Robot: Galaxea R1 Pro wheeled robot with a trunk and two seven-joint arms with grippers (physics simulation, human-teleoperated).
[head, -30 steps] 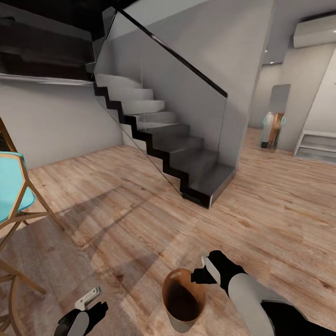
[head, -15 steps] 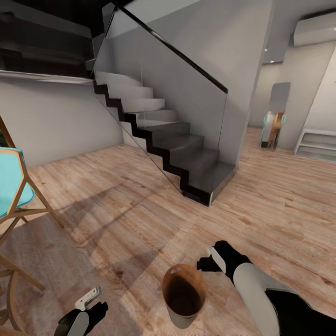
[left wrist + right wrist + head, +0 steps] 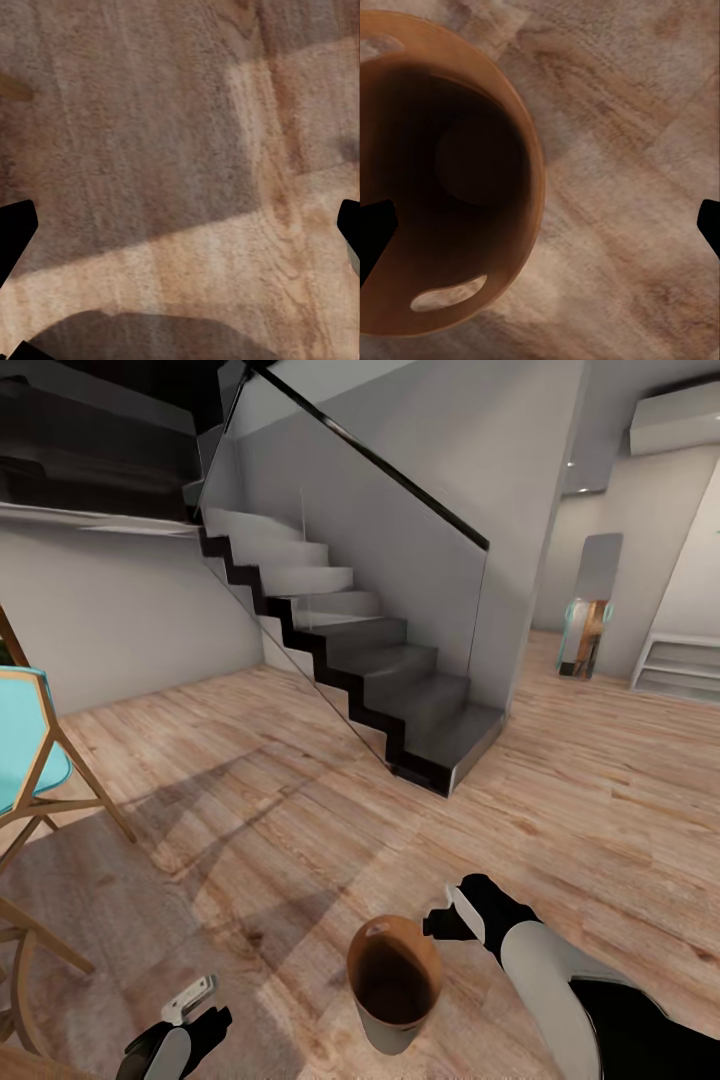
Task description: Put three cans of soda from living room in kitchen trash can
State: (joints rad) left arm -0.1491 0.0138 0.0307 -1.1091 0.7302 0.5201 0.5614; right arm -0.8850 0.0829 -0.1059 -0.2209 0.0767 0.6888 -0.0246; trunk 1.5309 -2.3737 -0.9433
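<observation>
Ahead of me, from ten to two o'clock, a grey staircase (image 3: 370, 660) with a glass balustrade climbs over the wood floor (image 3: 560, 810). At nine o'clock stands a turquoise chair (image 3: 30, 760) on wooden legs. Near six o'clock sits the tash can (image 3: 393, 985), upright on the floor; its dark brown inside (image 3: 457, 180) holds nothing I can make out. My right pincer (image 3: 447, 923) hangs just beside its rim at one o'clock, fingers spread, released. My left pincer (image 3: 195, 1000) hovers at seven o'clock, also spread wide, grasping nothing.
</observation>
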